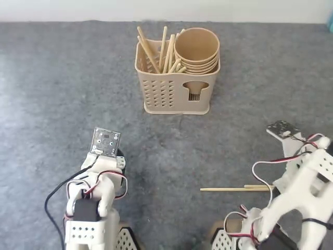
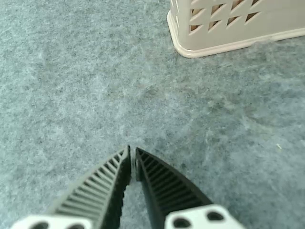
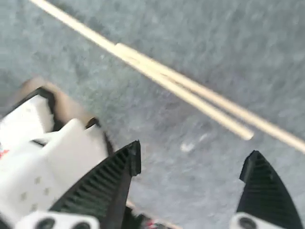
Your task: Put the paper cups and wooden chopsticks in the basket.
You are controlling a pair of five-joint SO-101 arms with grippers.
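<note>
A beige slotted basket stands at the back middle of the grey mat, holding a stack of paper cups and several wooden chopsticks. Two more chopsticks lie side by side on the mat at the front right, reaching under the right arm. In the right wrist view these chopsticks lie just beyond my right gripper, which is open above the mat with nothing in it. My left gripper is shut and empty, low over the mat; the basket's corner is well beyond it.
The left arm rests at the front left and the right arm at the front right. Bare grey mat lies between the arms and the basket.
</note>
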